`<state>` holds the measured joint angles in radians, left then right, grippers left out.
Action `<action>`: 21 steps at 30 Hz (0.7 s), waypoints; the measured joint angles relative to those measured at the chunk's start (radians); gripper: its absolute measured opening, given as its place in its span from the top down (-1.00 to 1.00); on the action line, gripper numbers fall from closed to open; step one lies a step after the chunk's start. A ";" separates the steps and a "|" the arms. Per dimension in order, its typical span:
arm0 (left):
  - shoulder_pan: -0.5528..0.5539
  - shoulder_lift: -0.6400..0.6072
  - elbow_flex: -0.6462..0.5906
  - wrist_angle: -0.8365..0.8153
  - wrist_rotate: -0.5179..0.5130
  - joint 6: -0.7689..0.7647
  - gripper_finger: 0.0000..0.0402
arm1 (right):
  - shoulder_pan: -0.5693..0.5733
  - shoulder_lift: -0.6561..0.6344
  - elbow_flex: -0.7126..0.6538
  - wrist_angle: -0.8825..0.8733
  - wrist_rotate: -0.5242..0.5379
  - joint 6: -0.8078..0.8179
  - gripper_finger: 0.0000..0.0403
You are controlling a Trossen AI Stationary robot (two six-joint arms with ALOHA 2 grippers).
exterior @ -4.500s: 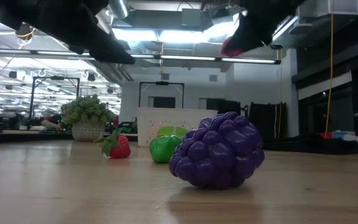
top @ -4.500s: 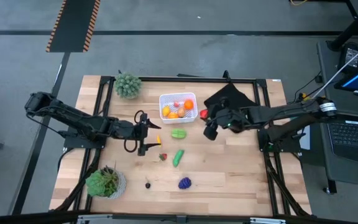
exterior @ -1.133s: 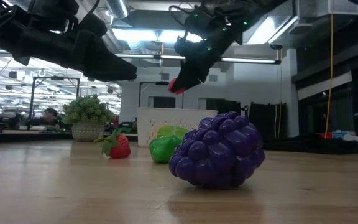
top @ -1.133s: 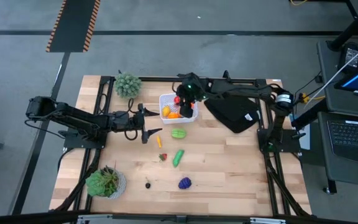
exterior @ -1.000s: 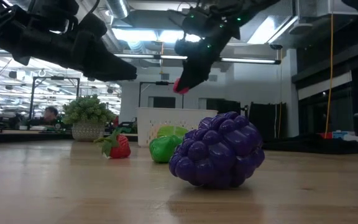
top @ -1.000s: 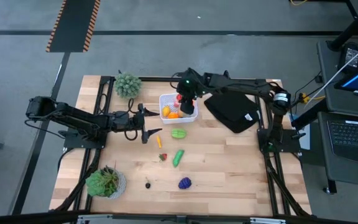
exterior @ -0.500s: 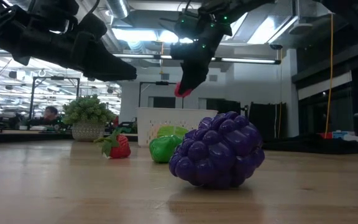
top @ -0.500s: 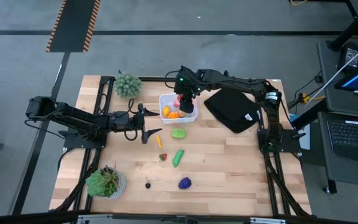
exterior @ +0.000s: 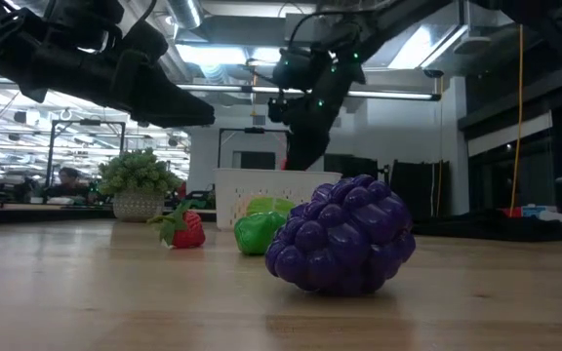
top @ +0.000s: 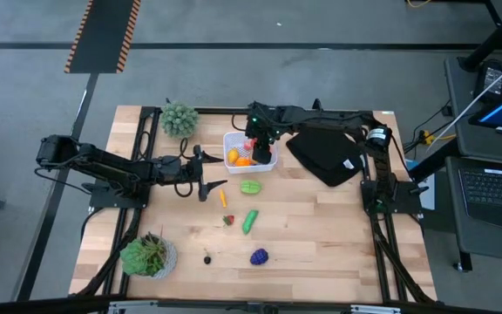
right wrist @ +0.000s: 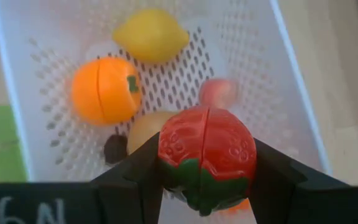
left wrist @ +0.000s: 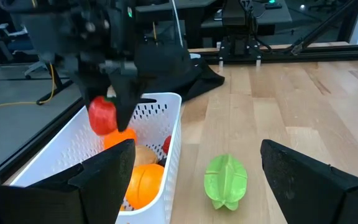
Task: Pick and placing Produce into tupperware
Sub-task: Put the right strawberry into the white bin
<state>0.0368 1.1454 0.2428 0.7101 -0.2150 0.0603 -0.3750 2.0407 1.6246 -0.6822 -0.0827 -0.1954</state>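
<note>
The white tupperware (top: 236,139) stands at the table's far middle and holds an orange (right wrist: 104,90), a lemon (right wrist: 151,34) and other produce. My right gripper (top: 256,144) hangs over it, shut on a red strawberry (right wrist: 207,155), also seen in the left wrist view (left wrist: 102,116). My left gripper (top: 202,178) waits open to the tub's left, level above the table. Loose on the table lie a green fruit (top: 250,186), a green vegetable (top: 249,220), a small strawberry (top: 228,220), purple grapes (top: 259,256), a yellow piece (top: 223,198) and a dark piece (top: 207,258). My right gripper pinches the red strawberry by its two opposite sides (right wrist: 166,149) between its two fingers (right wrist: 135,171). The fingers come steeply from above, slanting from the table's right. The strawberry is lifted clear, its green leaf end toward the wrist, just over the produce in the tub.
A black folded cloth (top: 325,153) lies right of the tub under the right arm. Two potted plants stand at the far left (top: 179,119) and near left (top: 149,255). Bare wood lies along the near right of the table (top: 338,244).
My right gripper has gone down toward the tupperware with the red strawberry and tipped more steeply downward. In the low view the strawberry has sunk to just above the tub's rim. The gripper has stayed shut on it.
</note>
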 joint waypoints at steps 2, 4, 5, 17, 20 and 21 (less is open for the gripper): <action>0.000 0.000 0.000 0.000 0.000 0.000 -0.69 | 0.000 0.000 -0.031 0.037 0.000 0.003 0.12; 0.000 0.000 0.000 0.000 0.000 0.000 -0.69 | 0.000 0.000 -0.048 0.064 0.000 0.003 0.12; 0.000 0.000 0.000 0.000 0.000 0.000 -0.69 | 0.000 -0.001 -0.054 0.076 -0.001 0.003 0.12; 0.000 0.000 0.000 0.000 0.000 0.000 -0.69 | 0.000 -0.002 -0.063 0.118 -0.017 0.007 -0.18; 0.000 0.000 0.000 0.000 0.000 0.000 -0.69 | 0.000 -0.002 -0.063 0.118 -0.016 0.007 -0.19; 0.000 0.000 0.000 0.000 0.000 0.000 -0.69 | 0.000 -0.002 -0.063 0.118 -0.016 0.007 -0.19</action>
<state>0.0372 1.1454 0.2428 0.7101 -0.2150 0.0605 -0.3748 2.0392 1.5612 -0.5640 -0.0991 -0.1884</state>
